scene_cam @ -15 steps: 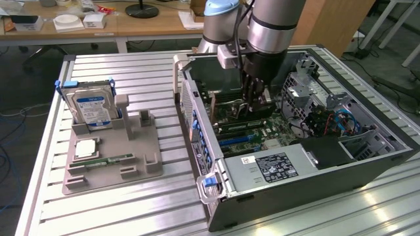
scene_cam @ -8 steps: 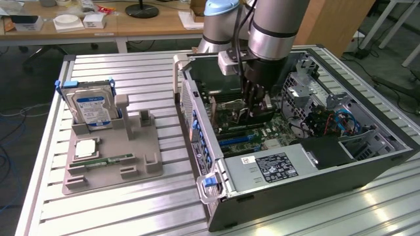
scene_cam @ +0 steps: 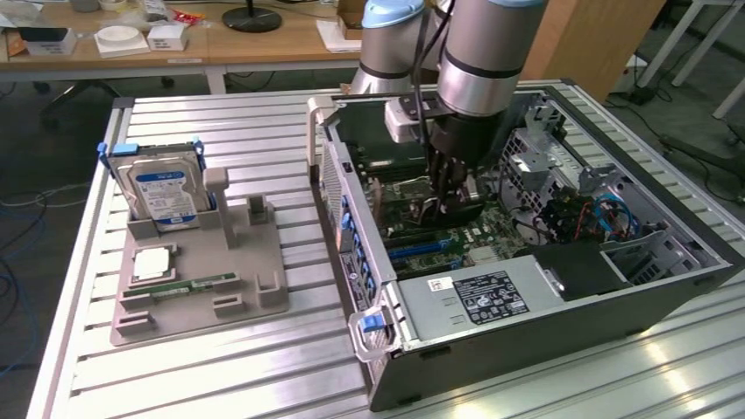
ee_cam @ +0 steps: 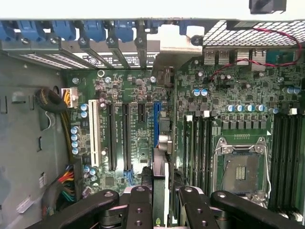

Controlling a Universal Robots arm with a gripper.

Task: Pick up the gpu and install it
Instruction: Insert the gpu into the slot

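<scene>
Gripper [ee_cam: 162, 210] fingers are clamped on the gpu [ee_cam: 160, 143], which the wrist view shows edge-on as a thin dark card standing between the two inner fingers [ee_cam: 139, 207] and reaching away toward the case's rear slot brackets [ee_cam: 114, 40]. Going left to right across the exterior view: the grey parts tray [scene_cam: 192, 262] sits on the slatted table [scene_cam: 233, 367], carrying the silver hard drive [scene_cam: 167, 194] upright at its far end and a green RAM stick [scene_cam: 192, 284] lying flat nearer the front; to its right lies the open computer case [scene_cam: 524, 305], with the arm reaching down into it over the motherboard [scene_cam: 466, 240]. The relation that matters is between card and slot. The card's long axis runs in line with the expansion slots, and in the wrist view it hangs directly over the blue slot [ee_cam: 156, 125], with the black slots [ee_cam: 119, 136] and the white slot [ee_cam: 94, 133] off to one side and the empty CPU socket [ee_cam: 240, 167] on the other. Whether its lower edge already touches the blue slot cannot be told; judging by the alignment, the card looks close to seating but not clearly home.
</scene>
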